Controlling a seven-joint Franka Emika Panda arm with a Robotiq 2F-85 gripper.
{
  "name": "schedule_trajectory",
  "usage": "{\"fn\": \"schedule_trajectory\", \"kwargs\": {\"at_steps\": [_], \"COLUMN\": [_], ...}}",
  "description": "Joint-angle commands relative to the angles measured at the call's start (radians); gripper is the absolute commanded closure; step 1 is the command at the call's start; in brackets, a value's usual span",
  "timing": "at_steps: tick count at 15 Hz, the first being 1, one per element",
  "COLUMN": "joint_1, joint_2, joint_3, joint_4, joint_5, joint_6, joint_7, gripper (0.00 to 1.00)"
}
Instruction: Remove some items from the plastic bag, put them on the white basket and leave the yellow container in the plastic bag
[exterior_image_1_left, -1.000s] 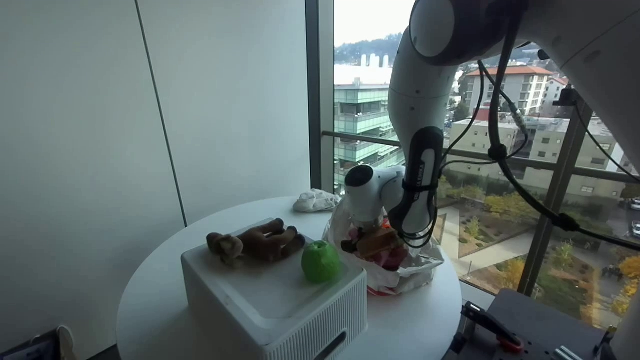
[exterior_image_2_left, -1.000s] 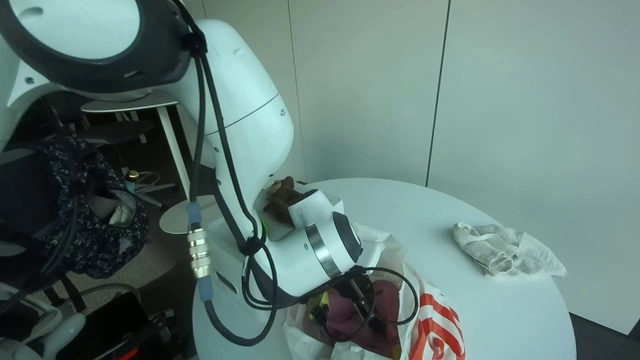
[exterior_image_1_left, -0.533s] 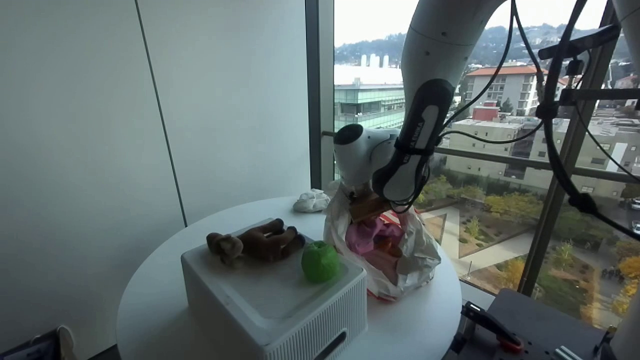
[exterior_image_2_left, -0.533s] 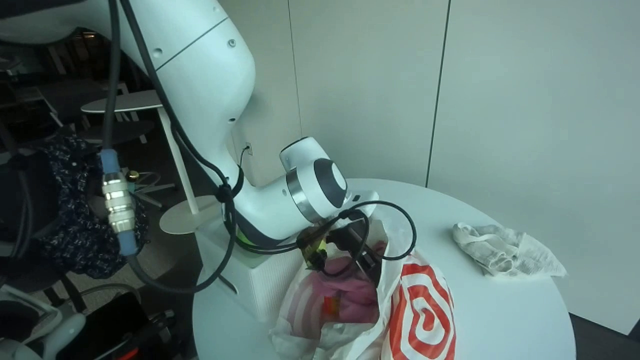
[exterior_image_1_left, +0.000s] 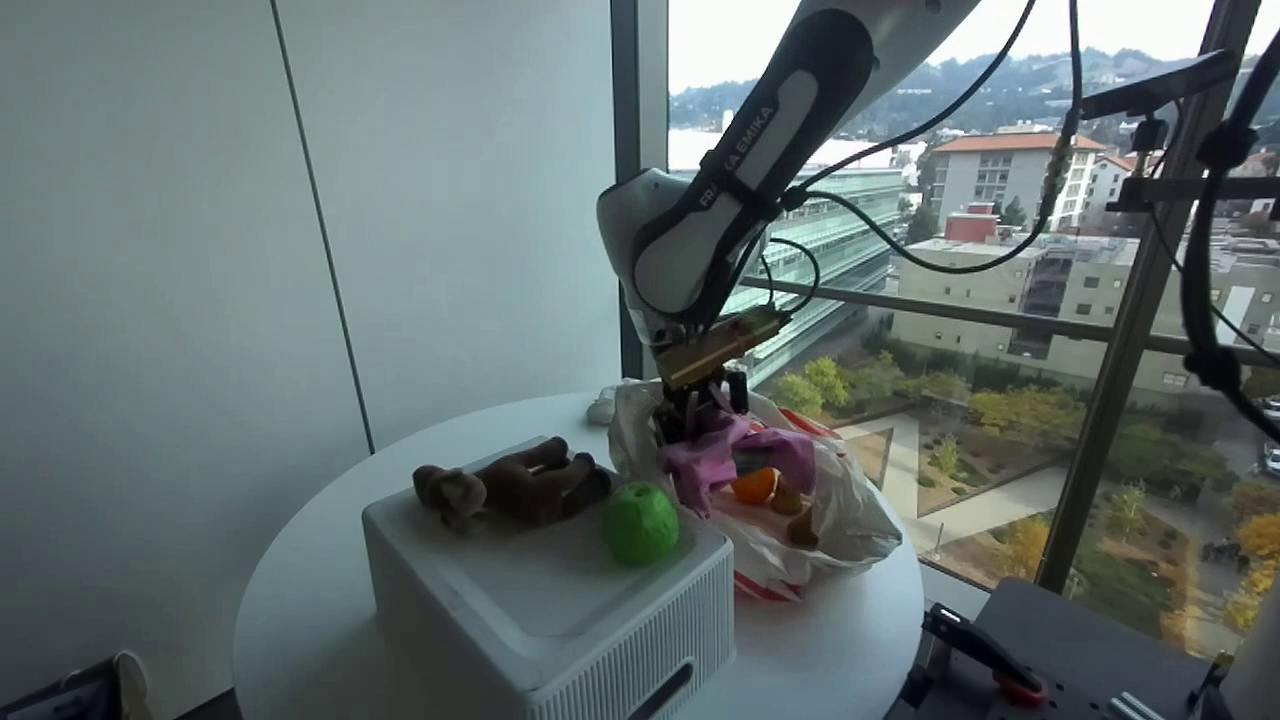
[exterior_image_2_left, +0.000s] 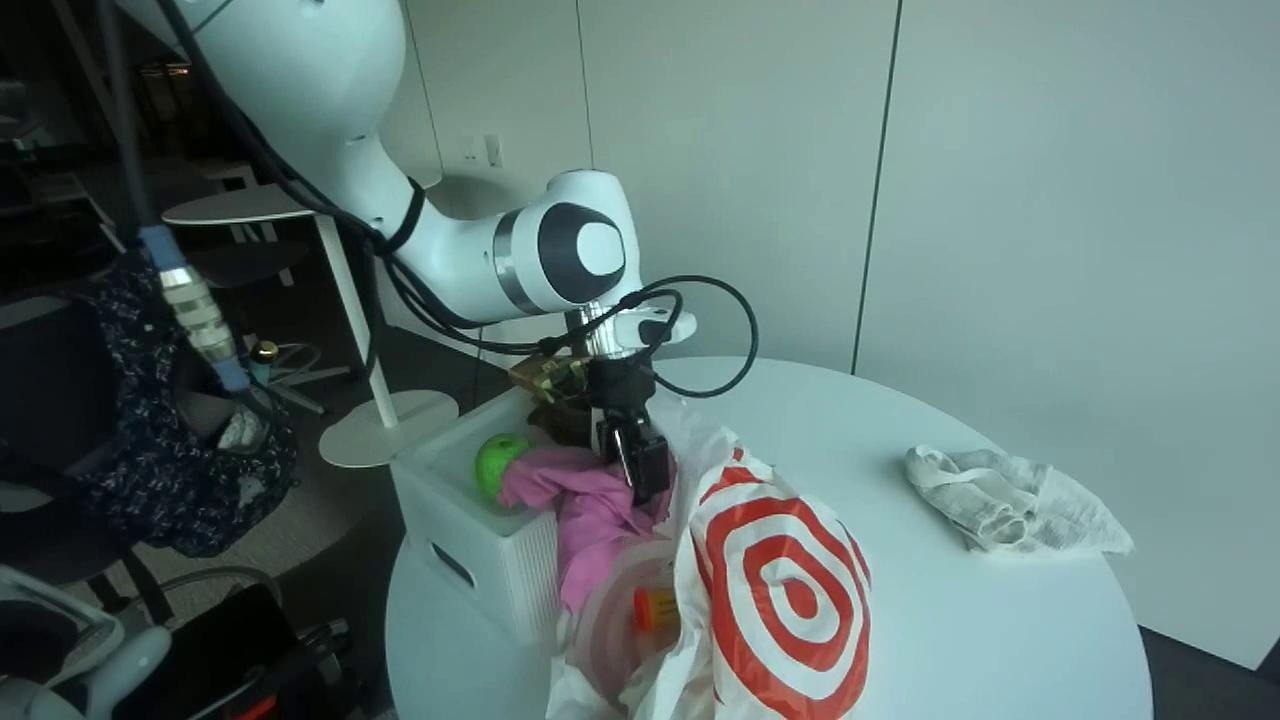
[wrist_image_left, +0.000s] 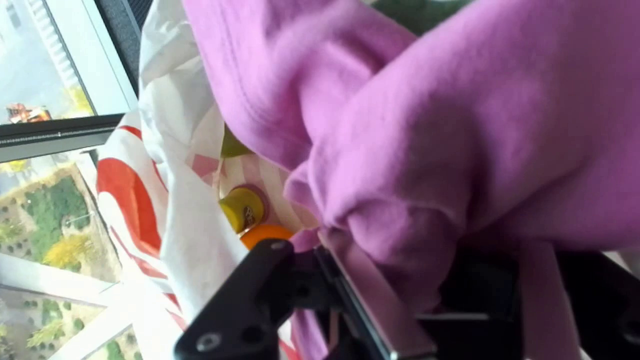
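- Gripping the pink cloth (exterior_image_2_left: 588, 500) between the jaws at the mouth of the plastic bag (exterior_image_2_left: 785, 570).
- Yellow container (wrist_image_left: 243, 208): inside the bag.
- Green item (exterior_image_1_left: 641, 524), brown toy (exterior_image_1_left: 535, 485): on the white basket (exterior_image_1_left: 550, 608).

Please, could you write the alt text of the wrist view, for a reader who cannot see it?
A pink cloth fills much of the picture, pinched by the black gripper at the bottom. Left of the cloth, inside a white plastic bag with red markings, a yellow container partly shows, with something orange beside it. A window lies beyond the bag.
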Motion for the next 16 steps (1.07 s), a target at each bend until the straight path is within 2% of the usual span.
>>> {"fn": "schedule_trajectory", "kwargs": {"at_steps": [1, 4, 6, 9, 14, 16], "joint_1": [0.108, 0.156, 0.176, 0.211, 0.303, 0.34], "joint_2": [0.005, 0.007, -0.018, -0.09, -0.155, -0.158], "joint_3": [-0.109, -0.156, -0.157, -0.128, -0.055, -0.022], "joint_4": [0.105, 0.176, 0.208, 0.21, 0.232, 0.226], "joint_5": [0.111, 0.095, 0.09, 0.1, 0.166, 0.207], "joint_6": [-0.264, -0.496, -0.585, -0.53, -0.428, -0.35], "joint_7": [-0.181, -0.282, -0.374, -0.462, -0.482, -0.482], "gripper": [0.93, 0.94, 0.94, 0.93, 0.93, 0.93]}}
